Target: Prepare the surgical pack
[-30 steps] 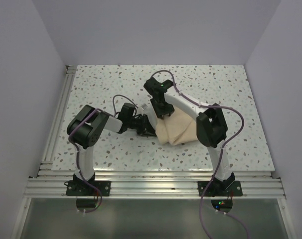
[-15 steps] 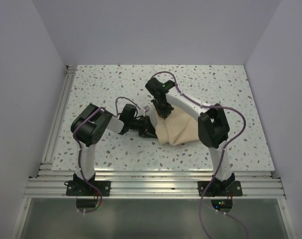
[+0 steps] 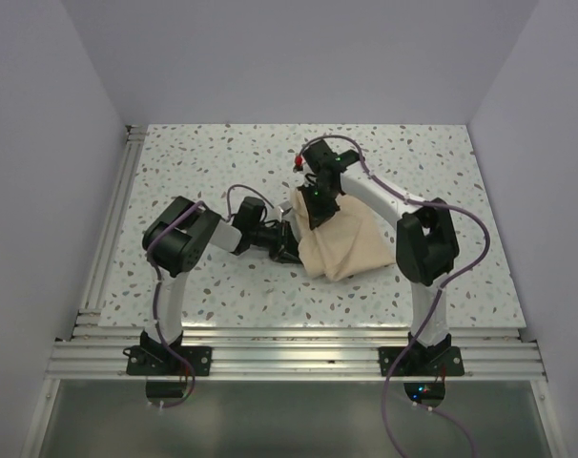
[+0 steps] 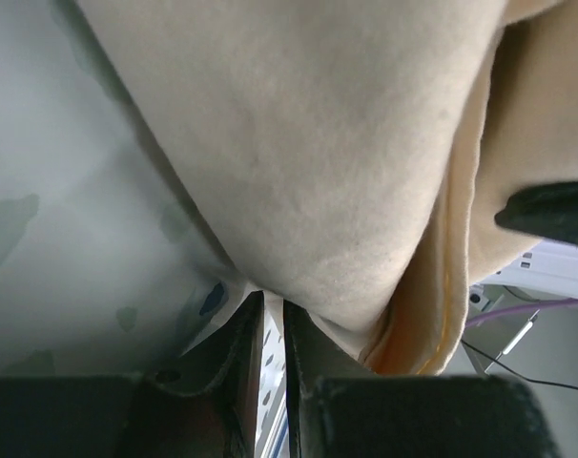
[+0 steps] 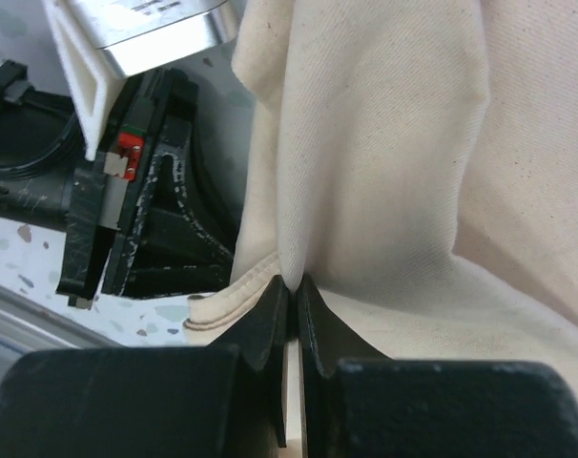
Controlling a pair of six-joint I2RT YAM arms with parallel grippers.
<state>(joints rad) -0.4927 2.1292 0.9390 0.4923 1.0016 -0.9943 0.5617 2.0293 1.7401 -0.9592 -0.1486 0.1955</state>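
The surgical pack shows as a rumpled tan cloth bundle [image 3: 344, 246] in the middle of the speckled table; whatever is inside is hidden. My right gripper [image 3: 312, 216] hangs over its upper left part. In the right wrist view that gripper [image 5: 294, 283] is shut on a raised fold of the cloth [image 5: 394, 143]. My left gripper [image 3: 287, 245] lies low at the bundle's left edge. Seen from the left wrist, its fingers [image 4: 273, 303] stand nearly together, with the cloth [image 4: 299, 143] pinched at their tips. The left gripper's black body [image 5: 136, 210] sits close beside the right one.
The speckled table [image 3: 203, 162] is bounded by an aluminium rail on the left [image 3: 113, 229] and a double rail at the front [image 3: 289, 358]. White walls close in on three sides. Purple cables [image 3: 461, 229] loop off both arms.
My right gripper has closed on a fold of the cloth. The left arm has edged slightly right, still at the cloth's left edge.
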